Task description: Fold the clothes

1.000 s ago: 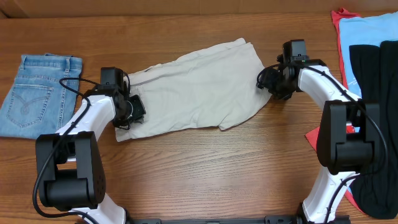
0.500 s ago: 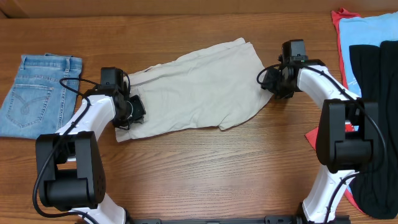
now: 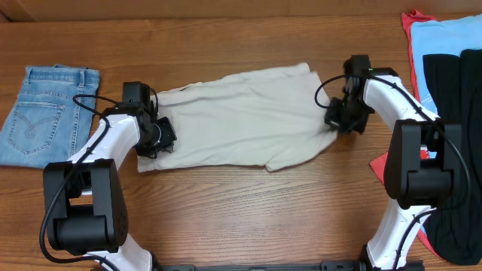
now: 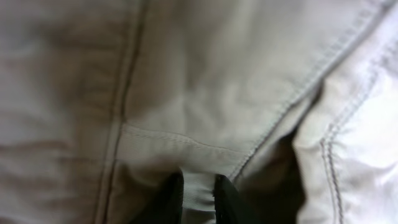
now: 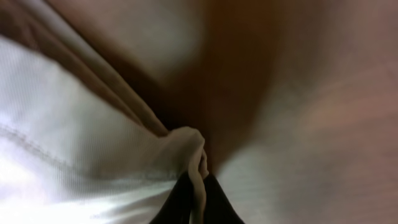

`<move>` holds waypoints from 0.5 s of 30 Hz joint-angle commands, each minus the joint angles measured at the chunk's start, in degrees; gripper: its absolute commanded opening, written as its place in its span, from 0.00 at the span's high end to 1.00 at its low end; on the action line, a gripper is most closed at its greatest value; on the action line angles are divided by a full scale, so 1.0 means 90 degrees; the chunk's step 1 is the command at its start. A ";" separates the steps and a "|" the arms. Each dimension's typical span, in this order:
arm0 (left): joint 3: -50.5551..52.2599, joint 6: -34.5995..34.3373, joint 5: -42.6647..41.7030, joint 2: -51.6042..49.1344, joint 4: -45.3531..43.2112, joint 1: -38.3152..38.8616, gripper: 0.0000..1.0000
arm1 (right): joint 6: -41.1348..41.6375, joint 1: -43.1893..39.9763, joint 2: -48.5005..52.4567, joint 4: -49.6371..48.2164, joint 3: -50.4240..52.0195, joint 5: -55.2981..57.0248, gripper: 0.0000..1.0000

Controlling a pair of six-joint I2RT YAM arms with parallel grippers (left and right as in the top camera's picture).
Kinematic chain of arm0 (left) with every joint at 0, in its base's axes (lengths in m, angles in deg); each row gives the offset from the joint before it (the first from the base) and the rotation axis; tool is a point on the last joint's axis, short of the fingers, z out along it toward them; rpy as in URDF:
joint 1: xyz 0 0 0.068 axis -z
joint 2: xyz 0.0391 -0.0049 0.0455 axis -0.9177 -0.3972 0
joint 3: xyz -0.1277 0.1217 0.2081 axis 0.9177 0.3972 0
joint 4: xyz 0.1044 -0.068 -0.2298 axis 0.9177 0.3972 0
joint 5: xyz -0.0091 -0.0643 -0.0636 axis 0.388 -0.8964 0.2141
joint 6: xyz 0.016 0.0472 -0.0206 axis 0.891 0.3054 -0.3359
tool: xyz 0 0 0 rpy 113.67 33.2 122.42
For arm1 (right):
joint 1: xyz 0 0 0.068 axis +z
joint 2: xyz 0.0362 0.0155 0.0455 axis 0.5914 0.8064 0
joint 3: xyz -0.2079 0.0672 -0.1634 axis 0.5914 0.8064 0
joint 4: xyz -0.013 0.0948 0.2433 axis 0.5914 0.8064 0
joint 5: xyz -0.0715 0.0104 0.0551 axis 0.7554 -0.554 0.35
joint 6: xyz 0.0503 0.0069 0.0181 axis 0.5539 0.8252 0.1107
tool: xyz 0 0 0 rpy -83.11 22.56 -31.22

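Observation:
The beige shorts (image 3: 233, 117) lie spread across the middle of the table, between both arms. My left gripper (image 3: 156, 138) is part open at the shorts' left edge; in the left wrist view beige cloth (image 4: 199, 190) shows between the two dark fingertips (image 4: 171, 199). My right gripper (image 3: 337, 119) is shut on the shorts' right edge; the right wrist view shows a thin fold of cloth (image 5: 196, 168) squeezed between the fingertips (image 5: 180, 202).
Folded denim-blue shorts (image 3: 45, 113) lie at the far left. A pile of red (image 3: 413, 30), light-blue (image 3: 444, 45) and black (image 3: 459, 135) garments fills the right edge. Bare wood table (image 3: 248, 211) lies in front of the shorts.
My right gripper has shut on the shorts' right edge and moved toward the front. The cloth has been pulled flatter and straighter. The left gripper has stayed part open.

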 commanded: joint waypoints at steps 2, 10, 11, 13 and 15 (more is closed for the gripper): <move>0.0090 0.0124 0.0712 -0.0272 0.0294 -0.0017 0.81 | 0.0284 -0.0155 -0.0440 0.0483 0.0163 0.1207 0.96; 0.0083 0.0153 0.0503 -0.0270 0.0381 -0.0430 0.82 | 0.0478 -0.0155 -0.0634 0.0933 0.0175 0.1214 0.96; 0.0078 0.0206 0.0401 -0.0265 0.0381 -0.0476 0.82 | 0.0476 -0.0155 -0.0634 0.0933 0.0175 0.1200 0.96; 0.0058 0.0277 0.0245 -0.0240 0.0379 -0.0537 0.82 | 0.0478 -0.0155 -0.0634 0.0981 0.0175 0.1100 0.96; 0.0027 0.0294 0.0231 -0.0175 0.0384 -0.0568 0.82 | 0.0481 -0.0119 -0.0634 0.1049 0.0175 0.1008 0.96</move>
